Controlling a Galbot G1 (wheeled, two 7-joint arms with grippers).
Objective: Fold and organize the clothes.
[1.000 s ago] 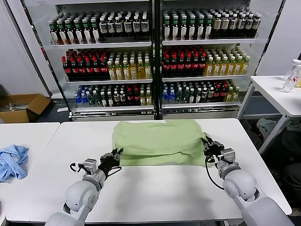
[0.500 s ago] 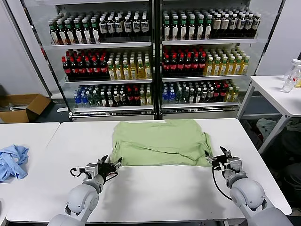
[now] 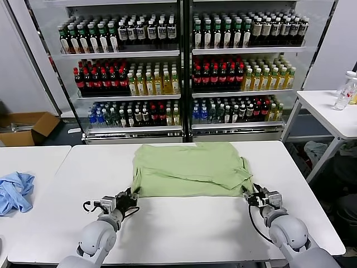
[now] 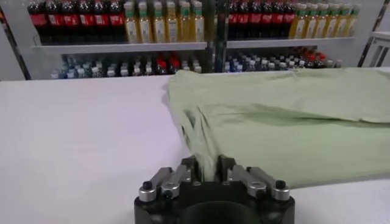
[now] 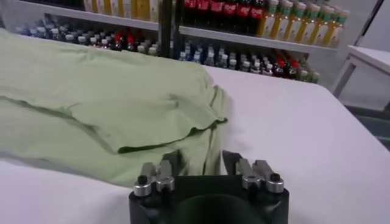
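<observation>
Pale green, one folded shirt [image 3: 191, 169] lies on the white table [image 3: 184, 223], toward its far edge. We see the left gripper [image 3: 129, 197] pinching its near left corner and the right gripper [image 3: 252, 195] closing on its near right corner. Behind the table stand two glass-door coolers [image 3: 181, 67] full of bottles; left of it, a blue cloth [image 3: 14, 191] on a second table [image 3: 39, 159].

A second on, I have my left gripper [image 3: 130, 196] drawn back toward the robot and pinched onto the near left corner of the green shirt [image 3: 189, 169]. My right gripper [image 3: 252, 195] has slid down from the shirt's right edge to its near right corner, fingers around the hem.
</observation>
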